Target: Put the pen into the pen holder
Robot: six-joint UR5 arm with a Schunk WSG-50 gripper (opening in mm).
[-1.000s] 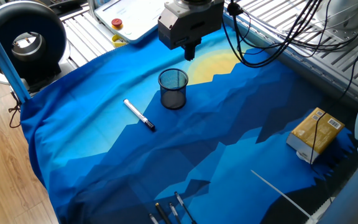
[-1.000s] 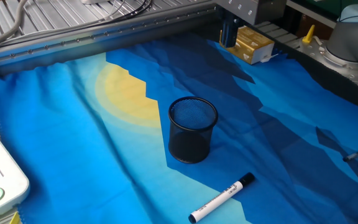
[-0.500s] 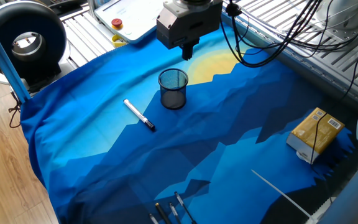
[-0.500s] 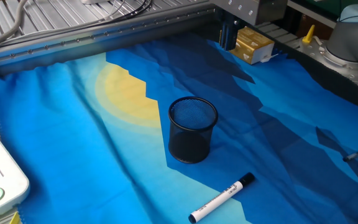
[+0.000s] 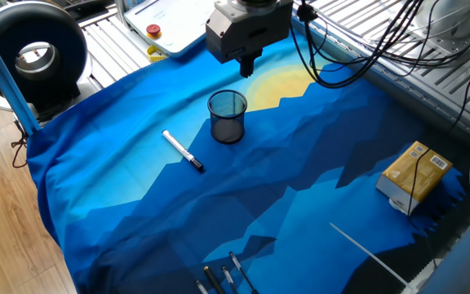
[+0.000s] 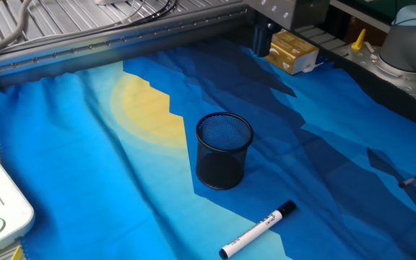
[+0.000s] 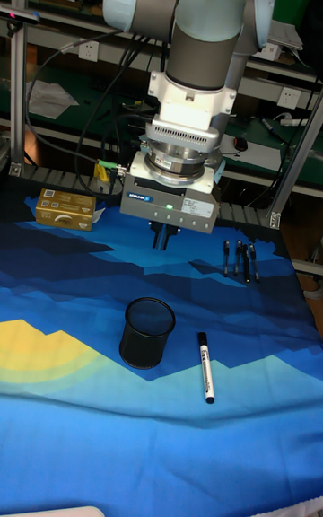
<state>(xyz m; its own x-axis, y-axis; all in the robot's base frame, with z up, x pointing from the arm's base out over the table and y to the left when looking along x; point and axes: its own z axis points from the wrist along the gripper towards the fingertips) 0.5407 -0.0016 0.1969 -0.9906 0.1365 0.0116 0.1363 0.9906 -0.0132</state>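
In one fixed view, the hand (image 5: pixel 248 65) hangs above the blue cloth (image 5: pixel 300 188) on the table, its fingers drawn close together with nothing between them. The pen holder (image 5: pixel 228 117) stands upright just below and in front of the hand, apart from it. The pen (image 5: pixel 183 151) lies flat on the cloth beyond the holder from the hand, down and to the left, black cap end pointing away from the hand. A yellow box (image 5: pixel 414 176) sits well off to the right, and a long thin white rod (image 5: pixel 370 254) lies near the bottom edge.

In the other fixed view, only the lower part of the hand (image 6: pixel 260 37) shows at the top edge; the holder (image 6: pixel 223 151) is well below it, and the pen (image 6: pixel 258 229) lies past the holder, not touching it.

In the tall fixed view, the hand (image 7: pixel 162 236) hovers above and just behind the holder (image 7: pixel 148 332). The pen (image 7: pixel 206 366) lies to the right of the holder, lower than the hand. Dark pens (image 7: pixel 240 259) lie grouped to the hand's right.
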